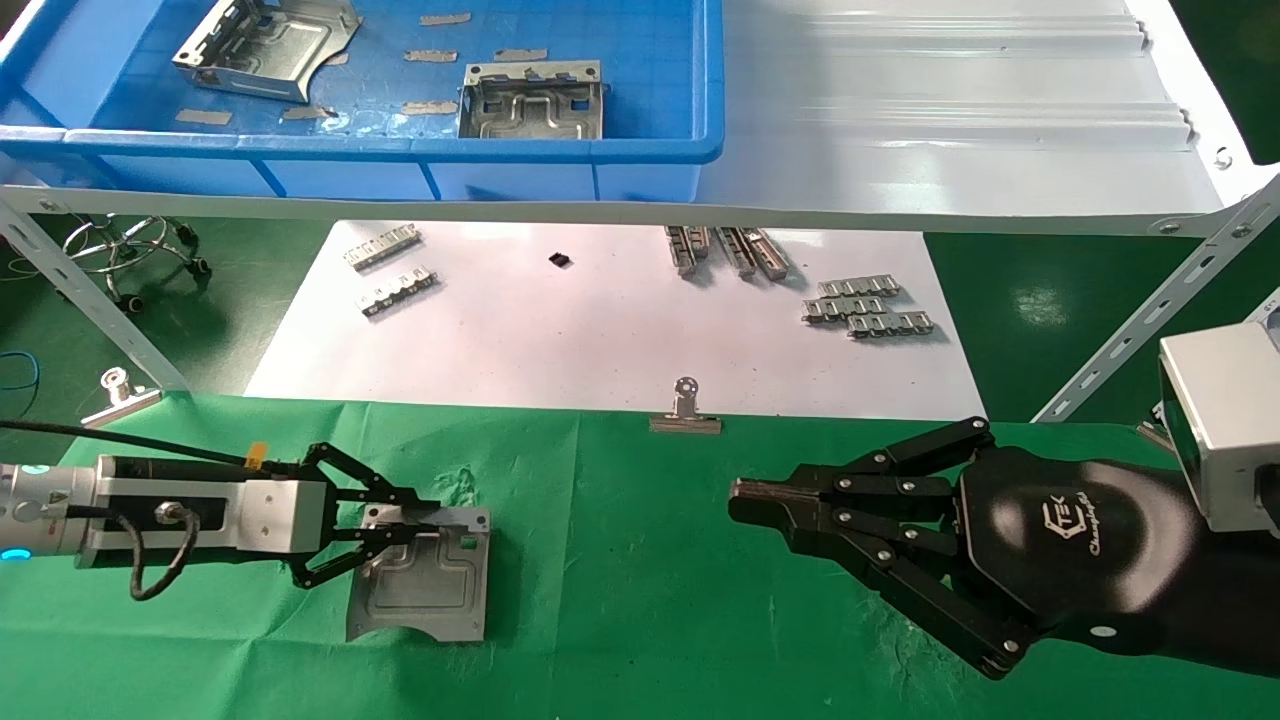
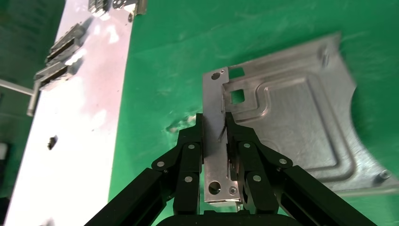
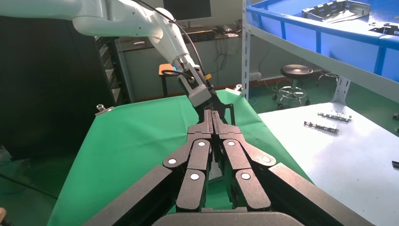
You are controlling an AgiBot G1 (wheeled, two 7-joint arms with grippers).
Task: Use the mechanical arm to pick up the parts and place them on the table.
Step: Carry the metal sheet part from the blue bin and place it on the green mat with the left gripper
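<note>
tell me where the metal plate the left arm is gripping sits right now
In the head view, the squarish silver-grey stamped metal plate lies on the green cloth table at the robot's left, its upturned rim pinched by the left end effector, below the white paper sheet.

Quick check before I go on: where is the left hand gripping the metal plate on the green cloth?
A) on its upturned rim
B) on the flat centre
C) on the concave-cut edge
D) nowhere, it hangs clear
A: in the left wrist view, the left hand has its fingers shut on the upturned rim of the metal plate on the green cloth.
</note>
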